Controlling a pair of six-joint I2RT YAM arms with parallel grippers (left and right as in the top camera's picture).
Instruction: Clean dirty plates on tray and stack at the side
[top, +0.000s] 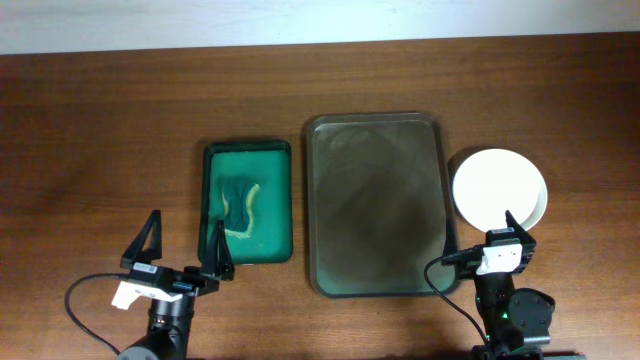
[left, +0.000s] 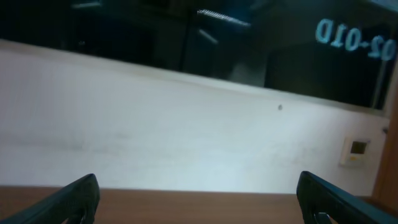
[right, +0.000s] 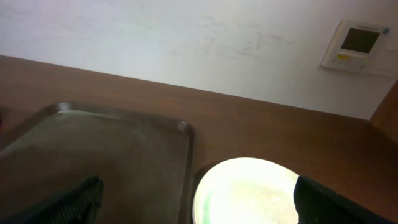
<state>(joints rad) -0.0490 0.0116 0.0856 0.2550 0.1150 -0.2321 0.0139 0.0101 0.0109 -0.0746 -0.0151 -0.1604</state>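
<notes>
The brown wooden table carries three things in a row: a small green tray at the left, the large dark tray in the middle, and the white plates at the right. The plates lie just beside the dark tray's right rim, not touching it.

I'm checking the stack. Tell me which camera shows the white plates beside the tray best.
Overhead: the plates appear nearly whole and round, right of the tray. The right wrist catches only their glaring far part, cut off by the frame; the left wrist shows none.
</notes>
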